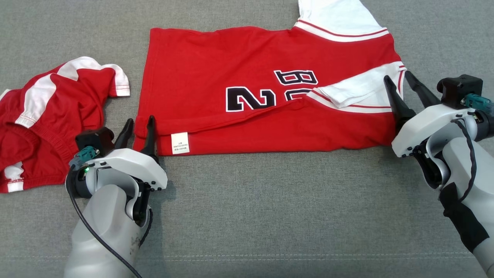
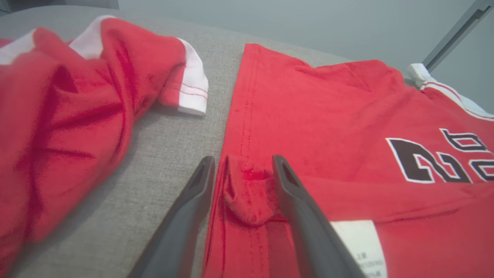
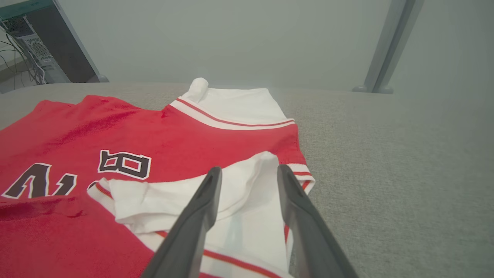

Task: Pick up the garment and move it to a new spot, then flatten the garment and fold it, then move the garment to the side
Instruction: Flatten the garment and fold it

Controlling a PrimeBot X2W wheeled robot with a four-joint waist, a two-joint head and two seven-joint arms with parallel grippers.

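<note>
Head view: the red numbered jersey (image 1: 251, 77) lies folded flat on the grey woven surface (image 1: 270, 212). The left gripper (image 1: 140, 120) has its fingers parted astride a puckered hem corner, and the right gripper (image 1: 397, 76) has its fingers parted over the folded-in white sleeve (image 1: 359, 92). Crumpled red-and-white shorts (image 1: 58, 116) lie just to the left. A pale wall, a metal post (image 3: 389, 46) and a computer tower (image 3: 36, 50) stand behind.

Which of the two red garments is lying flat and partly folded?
The numbered jersey in the middle; the other red garment, at the robot's left, lies crumpled.

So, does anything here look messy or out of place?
Yes: a second red-and-white garment lies crumpled at the left, beside the flat jersey. The jersey's white sleeve is folded across its front, covering part of the number.
</note>
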